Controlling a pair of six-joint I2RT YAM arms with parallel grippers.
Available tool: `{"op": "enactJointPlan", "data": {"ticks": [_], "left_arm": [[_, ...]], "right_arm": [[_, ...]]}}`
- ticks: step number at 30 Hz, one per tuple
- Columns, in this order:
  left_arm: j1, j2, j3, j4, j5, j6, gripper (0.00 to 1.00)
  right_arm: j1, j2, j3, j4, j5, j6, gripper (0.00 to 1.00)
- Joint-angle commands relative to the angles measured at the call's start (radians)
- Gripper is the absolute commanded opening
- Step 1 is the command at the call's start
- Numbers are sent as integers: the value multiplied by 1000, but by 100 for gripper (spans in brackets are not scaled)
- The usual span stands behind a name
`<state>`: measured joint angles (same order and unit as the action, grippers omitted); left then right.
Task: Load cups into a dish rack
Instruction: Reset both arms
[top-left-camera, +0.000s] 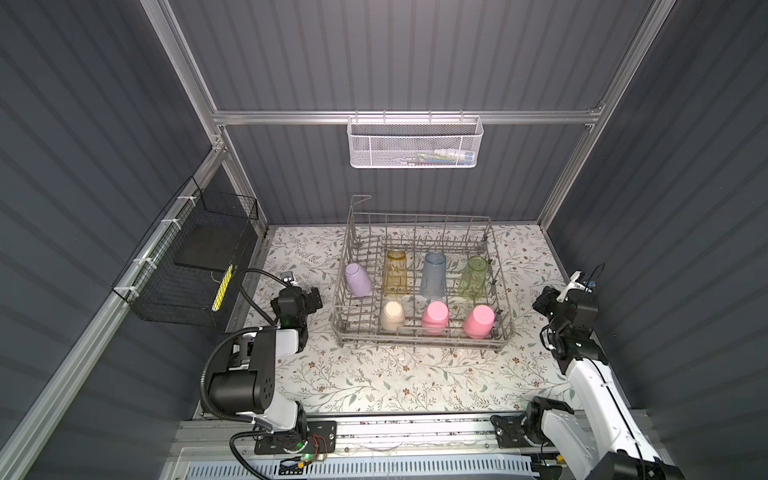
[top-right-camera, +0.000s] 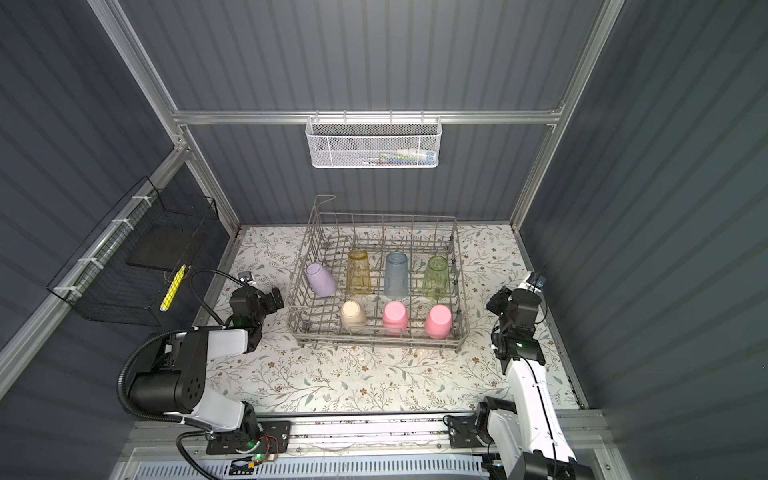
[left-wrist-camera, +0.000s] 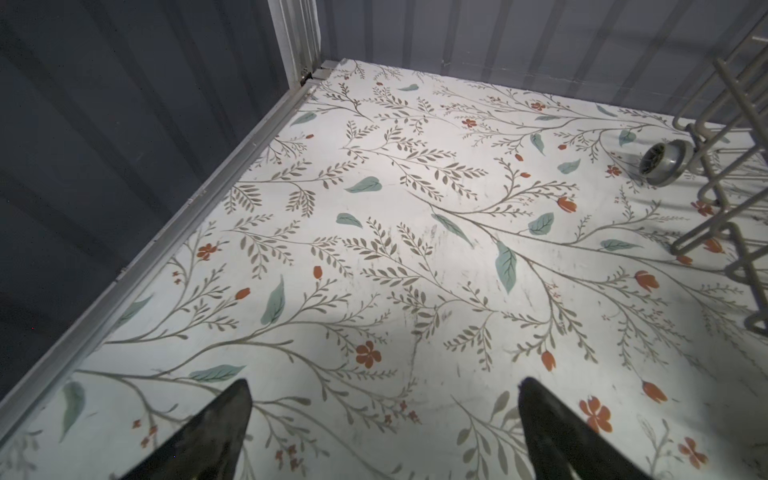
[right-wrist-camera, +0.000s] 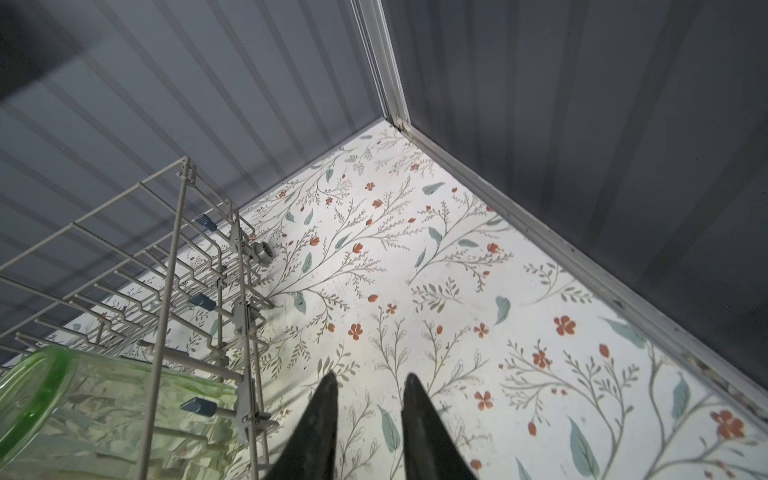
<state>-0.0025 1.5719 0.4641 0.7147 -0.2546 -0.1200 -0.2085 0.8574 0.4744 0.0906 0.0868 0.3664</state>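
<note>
The grey wire dish rack (top-left-camera: 417, 337) (top-right-camera: 376, 337) stands mid-table and holds several cups mouth-down. Its back row has a tilted lilac cup (top-left-camera: 358, 279), an amber one (top-left-camera: 395, 272), a blue one (top-left-camera: 433, 274) and a green one (top-left-camera: 473, 277). In front stand a beige cup (top-left-camera: 392, 316) and two pink cups (top-left-camera: 434, 316) (top-left-camera: 478, 321). My left gripper (top-left-camera: 314, 297) (left-wrist-camera: 384, 386) hangs wide open and empty, left of the rack. My right gripper (top-left-camera: 542, 301) (right-wrist-camera: 370, 376) is right of the rack, jaws slightly apart, holding nothing. The green cup (right-wrist-camera: 104, 399) shows beside it.
A white mesh basket (top-left-camera: 415, 143) hangs on the back wall. A black wire basket (top-left-camera: 187, 266) is fixed to the left wall. The rack's wheel (left-wrist-camera: 660, 162) rests on the floral table cover (top-left-camera: 395, 382). Grey walls close in three sides.
</note>
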Motion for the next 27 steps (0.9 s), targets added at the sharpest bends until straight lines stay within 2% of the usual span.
{"op": "enactJointPlan", "data": {"ticks": [1,5,8,10,12,14,21,27], "left_arm": [[6,53,-1,127,28,29,100],[0,57,14,94,24,30,100],[-31,73,38,63,-14,48,100],[-70,128,19,176,-54,96,100],[-80,142,-19,241,-87,86,100],[-80,141,-15,231,-98,82,100],[-80,142,-15,233,-98,82,100],[-81,142,-15,233,-100,83,100]], "right_arm": [[16,22,-43,124,41,-79,33],[34,73,-117,281,94,-162,40],[36,131,-160,400,83,-205,47],[36,175,-181,467,65,-227,50],[36,221,-204,533,47,-231,53],[37,254,-212,585,25,-241,56],[38,346,-193,668,24,-240,65],[38,374,-159,638,-11,-256,67]]}}
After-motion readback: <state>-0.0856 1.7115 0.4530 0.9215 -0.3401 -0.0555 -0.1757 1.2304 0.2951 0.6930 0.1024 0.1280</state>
